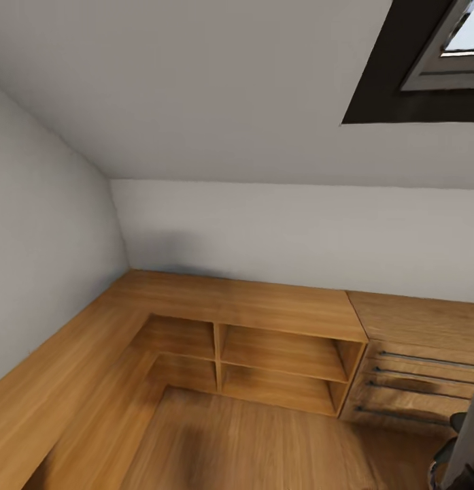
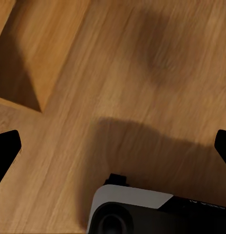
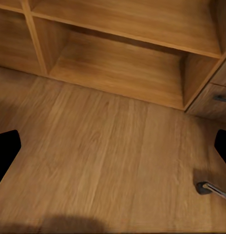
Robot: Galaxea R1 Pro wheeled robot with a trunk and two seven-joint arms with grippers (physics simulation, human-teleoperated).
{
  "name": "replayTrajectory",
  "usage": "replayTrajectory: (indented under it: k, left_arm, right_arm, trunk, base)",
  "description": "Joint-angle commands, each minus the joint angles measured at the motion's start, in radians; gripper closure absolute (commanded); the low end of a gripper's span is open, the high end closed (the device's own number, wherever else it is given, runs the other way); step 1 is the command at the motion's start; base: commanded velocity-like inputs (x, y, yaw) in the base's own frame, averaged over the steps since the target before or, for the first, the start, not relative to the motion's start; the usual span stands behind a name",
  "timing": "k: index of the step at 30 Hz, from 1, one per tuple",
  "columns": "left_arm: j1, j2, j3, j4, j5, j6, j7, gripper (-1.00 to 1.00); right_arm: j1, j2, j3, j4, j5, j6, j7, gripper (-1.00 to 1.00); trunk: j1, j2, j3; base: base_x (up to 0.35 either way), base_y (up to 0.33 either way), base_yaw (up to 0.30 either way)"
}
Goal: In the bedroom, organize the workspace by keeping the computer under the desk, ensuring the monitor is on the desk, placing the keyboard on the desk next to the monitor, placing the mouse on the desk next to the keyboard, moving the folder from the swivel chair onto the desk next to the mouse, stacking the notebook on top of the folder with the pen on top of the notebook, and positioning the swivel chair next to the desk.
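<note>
While the robot faces a corner of the bedroom (image 1: 216,116), with none of the desk things here, the main risk is its base bumping the low wooden shelf unit (image 1: 277,354) or the drawers (image 1: 417,381) beside it if it rolls forward, since both stand close; a chair leg near the right gripper (image 3: 113,146) could also snag; the shelf compartments hold nothing; both the left gripper (image 2: 113,144) and the right have fingers spread wide over bare floor (image 2: 118,78), gripping nothing.
</note>
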Motion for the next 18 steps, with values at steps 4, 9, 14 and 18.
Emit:
replayTrajectory:
  k: [4, 9, 14, 18]
  left_arm:
    - [0.0, 0.0, -0.009, 0.0, 0.005, -0.002, 0.005, -1.0]
    - [0.0, 0.0, -0.009, 0.0, 0.005, -0.002, 0.005, -1.0]
    - [0.0, 0.0, -0.009, 0.0, 0.006, -0.002, 0.005, -1.0]
    - [0.0, 0.0, -0.009, 0.0, 0.006, -0.002, 0.004, -1.0]
  right_arm:
    - [-0.002, 0.001, 0.009, 0.003, -0.007, -0.003, -0.002, -1.0]
    - [-0.002, 0.001, 0.009, 0.003, -0.007, -0.003, -0.001, -1.0]
    - [-0.001, 0.001, 0.009, 0.003, -0.007, -0.003, -0.001, -1.0]
    - [-0.001, 0.001, 0.009, 0.003, -0.007, -0.003, -0.001, -1.0]
  trunk:
    - [0.001, -0.002, -0.002]
    - [0.001, -0.002, -0.002]
    - [0.001, -0.002, -0.002]
    - [0.001, -0.002, -0.002]
  base:
    - [0.17, 0.213, -0.3]
    - [0.049, 0.05, -0.3]
    - [0.01, 0.01, -0.3]
    - [0.002, 0.002, -0.3]
